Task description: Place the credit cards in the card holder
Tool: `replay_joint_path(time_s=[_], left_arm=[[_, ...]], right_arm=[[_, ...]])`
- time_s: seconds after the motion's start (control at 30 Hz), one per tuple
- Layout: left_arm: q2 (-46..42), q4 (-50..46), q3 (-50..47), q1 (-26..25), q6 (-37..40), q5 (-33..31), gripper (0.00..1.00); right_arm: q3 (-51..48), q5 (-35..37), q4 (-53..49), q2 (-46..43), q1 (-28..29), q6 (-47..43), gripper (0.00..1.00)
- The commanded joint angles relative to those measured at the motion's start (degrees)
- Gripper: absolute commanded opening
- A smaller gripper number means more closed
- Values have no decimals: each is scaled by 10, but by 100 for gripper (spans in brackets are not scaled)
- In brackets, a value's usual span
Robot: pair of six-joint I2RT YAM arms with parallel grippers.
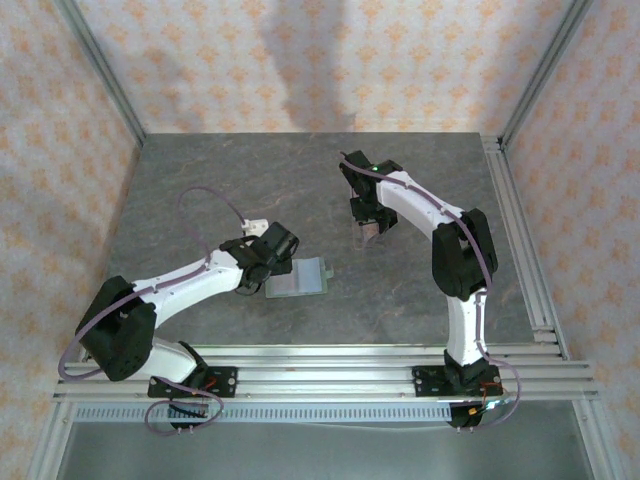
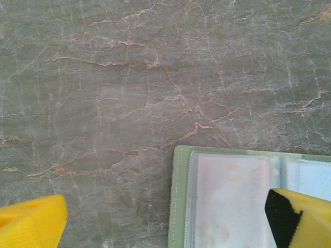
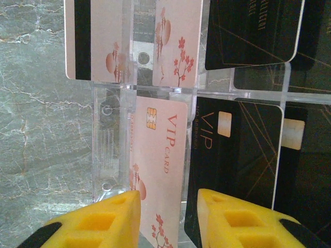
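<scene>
Loading looks barely begun: credit cards (image 3: 155, 165) stand in a clear rack (image 3: 111, 134) on the table (image 1: 200, 180). The right jaws sit part-open astride a pink one; whether they grip it I cannot tell. The card holder (image 1: 298, 277) lies open, with the wide, empty left jaws over its edge. One pocket may already hold a pale card.

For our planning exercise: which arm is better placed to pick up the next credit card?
Right. The right gripper straddles a pink VIP card in the clear rack; the left gripper hangs open over the card holder's edge, away from the cards.
</scene>
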Motion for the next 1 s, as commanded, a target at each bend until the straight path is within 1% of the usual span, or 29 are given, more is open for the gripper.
replay_joint_path(time_s=[0.0, 0.23, 0.3, 0.53, 0.97], left_arm=[[0, 2, 4, 5, 6, -7, 100], [3, 3, 3, 5, 3, -5, 100], [3, 5, 3, 5, 3, -5, 100], [4, 7, 3, 5, 2, -4, 100], [6, 7, 3, 5, 3, -3, 100]], right_arm=[[-20, -9, 3, 26, -2, -1, 34], [-15, -16, 2, 41, -2, -3, 33], [-15, -17, 2, 44, -2, -3, 30], [-19, -26, 5, 46, -1, -3, 30], [-12, -28, 6, 14, 0, 3, 29]])
